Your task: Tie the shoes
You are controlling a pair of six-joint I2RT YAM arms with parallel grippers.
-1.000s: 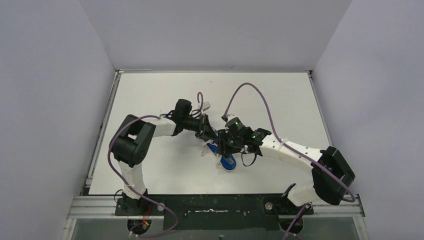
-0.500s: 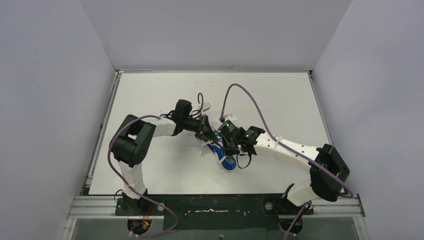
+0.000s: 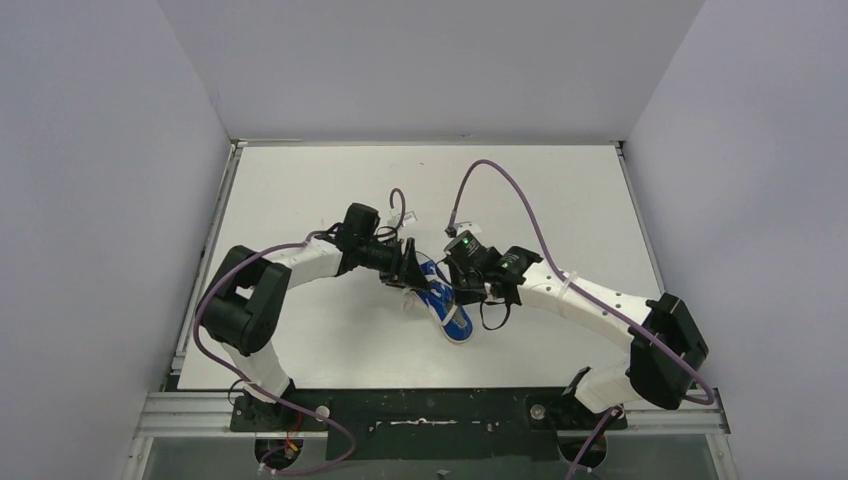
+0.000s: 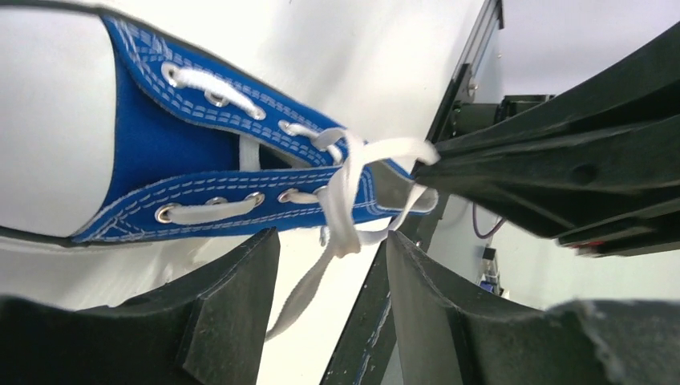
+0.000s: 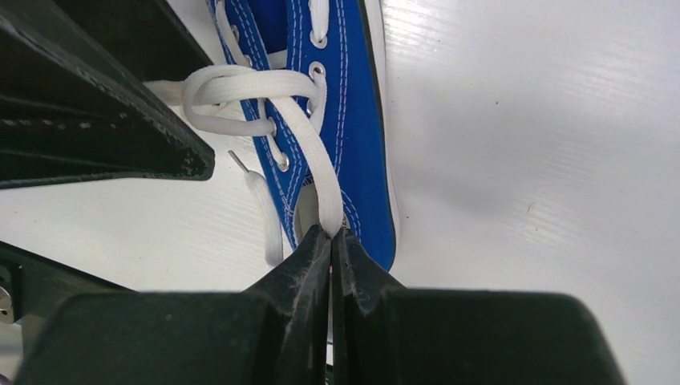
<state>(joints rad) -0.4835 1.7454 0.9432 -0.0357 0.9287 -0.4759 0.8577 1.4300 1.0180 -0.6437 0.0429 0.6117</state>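
A small blue sneaker [image 3: 451, 309] with white laces lies on the white table between both arms. In the left wrist view my left gripper [image 4: 330, 241] stands open beside the shoe [image 4: 184, 144]. A loose lace tail [image 4: 309, 281] hangs between its fingers, and neither finger grips it. My right gripper [image 5: 330, 231] is shut on a lace strand [image 5: 309, 152] that runs up to the crossed laces over the eyelets. The right gripper's fingers [image 4: 545, 160] reach in from the right and pinch that lace. In the top view the left gripper [image 3: 408, 272] and the right gripper [image 3: 462, 292] flank the shoe.
Another lace end [image 5: 269, 216] lies on the table beside the shoe [image 5: 357, 120]. The left gripper's fingers [image 5: 96, 120] fill the right wrist view's upper left. Purple cables [image 3: 490, 175] arch over both wrists. Grey walls enclose the table [image 3: 300, 180], and a metal rail [image 3: 215, 230] runs along its left edge.
The right gripper closed on a lace strand at the shoe. The left gripper opened and let go of its lace, and its arm dropped slightly left.
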